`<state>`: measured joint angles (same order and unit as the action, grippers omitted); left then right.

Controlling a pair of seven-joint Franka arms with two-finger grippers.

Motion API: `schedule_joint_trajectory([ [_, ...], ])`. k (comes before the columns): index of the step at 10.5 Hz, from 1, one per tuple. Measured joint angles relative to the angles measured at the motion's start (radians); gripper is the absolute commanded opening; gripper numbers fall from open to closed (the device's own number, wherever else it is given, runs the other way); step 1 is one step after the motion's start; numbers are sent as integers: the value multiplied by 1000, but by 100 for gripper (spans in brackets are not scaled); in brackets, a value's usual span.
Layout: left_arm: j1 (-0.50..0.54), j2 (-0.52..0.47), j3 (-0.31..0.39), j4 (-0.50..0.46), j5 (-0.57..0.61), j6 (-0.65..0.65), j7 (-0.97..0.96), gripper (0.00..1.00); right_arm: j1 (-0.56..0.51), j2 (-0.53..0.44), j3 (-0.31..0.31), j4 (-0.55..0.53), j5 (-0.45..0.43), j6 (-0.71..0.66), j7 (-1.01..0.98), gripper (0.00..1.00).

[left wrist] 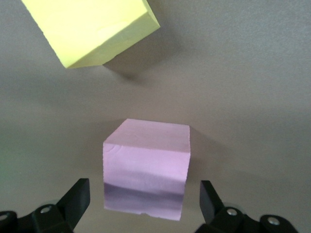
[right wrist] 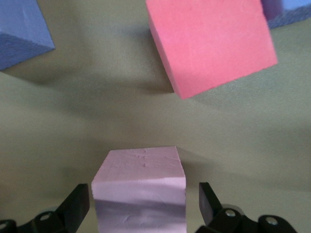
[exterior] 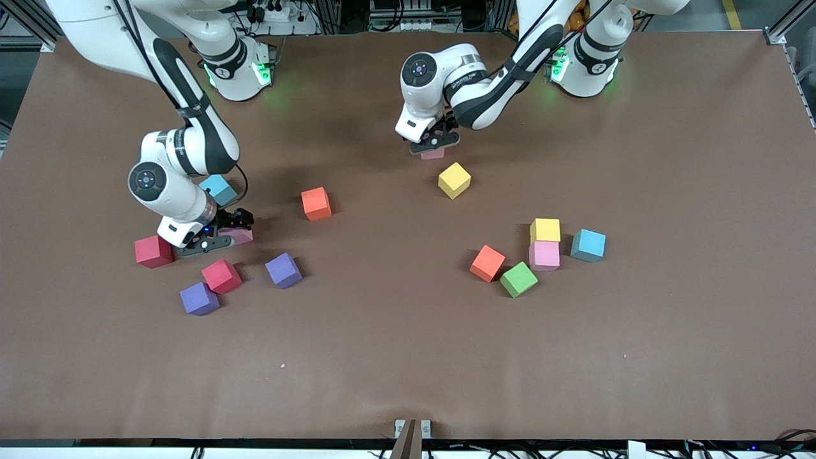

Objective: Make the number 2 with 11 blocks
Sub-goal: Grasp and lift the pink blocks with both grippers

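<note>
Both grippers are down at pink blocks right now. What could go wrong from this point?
1. The left gripper stands open around a pink block with gaps on both sides; an off-centre close could twist it.
2. The right gripper straddles another pink block amid crowded neighbours: a red block and a light-blue cube sit close, so the arm might nudge them.
3. No digit is started yet; the blocks lie scattered.

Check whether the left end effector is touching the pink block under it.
Apart. The left wrist view shows bare table between each finger and the pink block.
</note>
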<state>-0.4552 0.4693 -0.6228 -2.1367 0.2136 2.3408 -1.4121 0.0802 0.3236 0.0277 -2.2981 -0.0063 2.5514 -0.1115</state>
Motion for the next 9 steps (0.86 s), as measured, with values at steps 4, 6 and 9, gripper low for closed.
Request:
schedule_joint_trajectory([
  [4,0,39,1,-1,54,9,0,56,0,4,0,-2,0,2,2,100],
  [6,0,49,1,0,68,15,3,27,0,4,0,-3,0,2,2,50],
  [9,-19,49,-2,21,84,19,49,20,1,3,0,-2,0,2,2,18],
])
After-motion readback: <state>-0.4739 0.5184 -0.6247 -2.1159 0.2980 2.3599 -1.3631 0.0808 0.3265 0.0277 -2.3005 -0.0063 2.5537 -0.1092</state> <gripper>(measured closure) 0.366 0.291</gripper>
